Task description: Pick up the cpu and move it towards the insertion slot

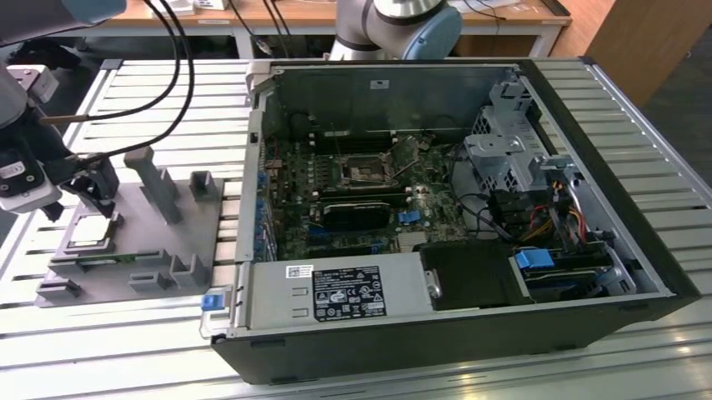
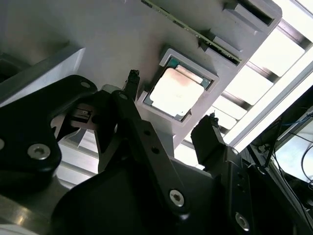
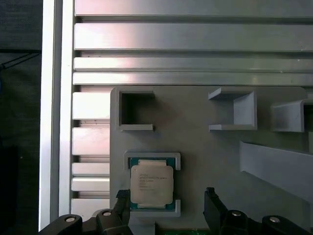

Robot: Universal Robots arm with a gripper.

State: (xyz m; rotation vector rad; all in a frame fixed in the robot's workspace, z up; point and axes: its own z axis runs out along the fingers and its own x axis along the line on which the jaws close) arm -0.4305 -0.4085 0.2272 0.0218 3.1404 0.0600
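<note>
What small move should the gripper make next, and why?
Probably lower straight down. The gripper is open and hangs above the cpu, which lies flat in its recess in the grey holder; in the second wrist view its jaws stand on either side of it, not touching.

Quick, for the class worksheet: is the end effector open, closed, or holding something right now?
End effector: open, holding nothing; its fingers flank the cpu, which sits in the grey holder.
</note>
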